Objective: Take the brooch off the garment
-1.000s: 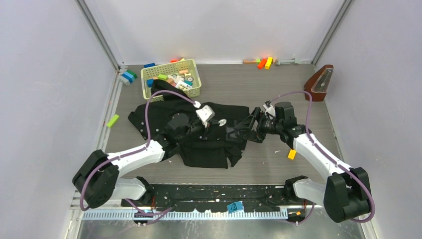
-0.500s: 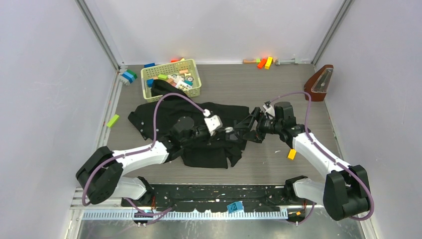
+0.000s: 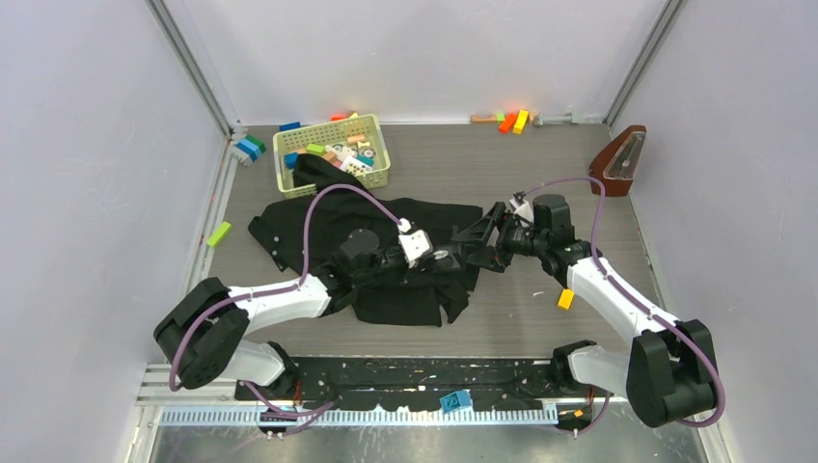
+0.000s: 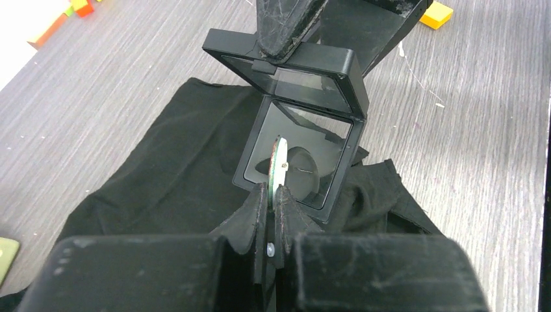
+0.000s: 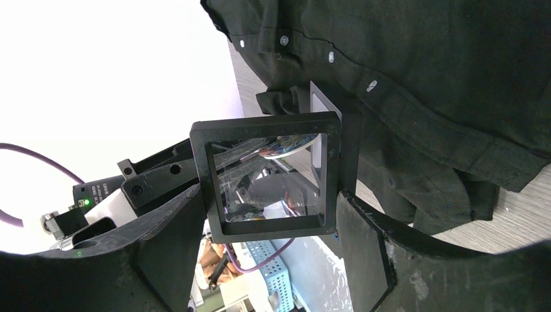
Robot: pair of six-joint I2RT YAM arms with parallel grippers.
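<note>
The left tool point(image 4: 273, 198) is clamped on the brooch point(image 4: 279, 161), a thin round disc seen edge-on with a pale green rim, at the centre of the left wrist view, just over the open black frame case point(image 4: 295, 140). The right tool point(image 5: 268, 195) grips that case's lid. The black garment point(image 4: 162, 162) lies beneath on the tabletop point(image 4: 468, 143).

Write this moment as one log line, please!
left gripper: shut on round badge | right gripper: grips open case | round badge: edge-on over case | shirt: beneath case
</note>
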